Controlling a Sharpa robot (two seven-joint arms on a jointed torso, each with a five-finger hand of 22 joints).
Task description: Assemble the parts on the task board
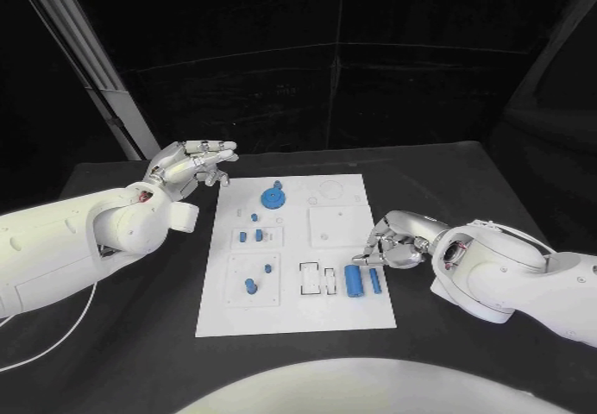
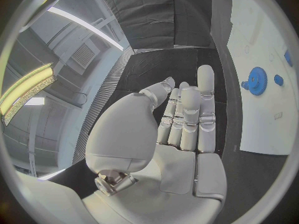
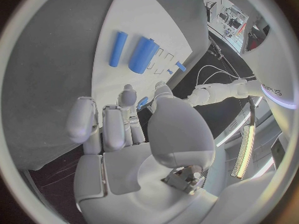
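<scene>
The white task board [image 1: 296,259] lies mid-table, with a blue gear [image 1: 272,199] toward its 11 o'clock corner and two blue cylinders [image 1: 355,280] near its 4 o'clock edge. The left hand [image 1: 193,166] hovers off the board's 10 o'clock corner, fingers loosely together, holding nothing. The right hand [image 1: 396,241] sits at the 3 o'clock edge, fingers curled; whether it pinches anything I cannot tell
</scene>
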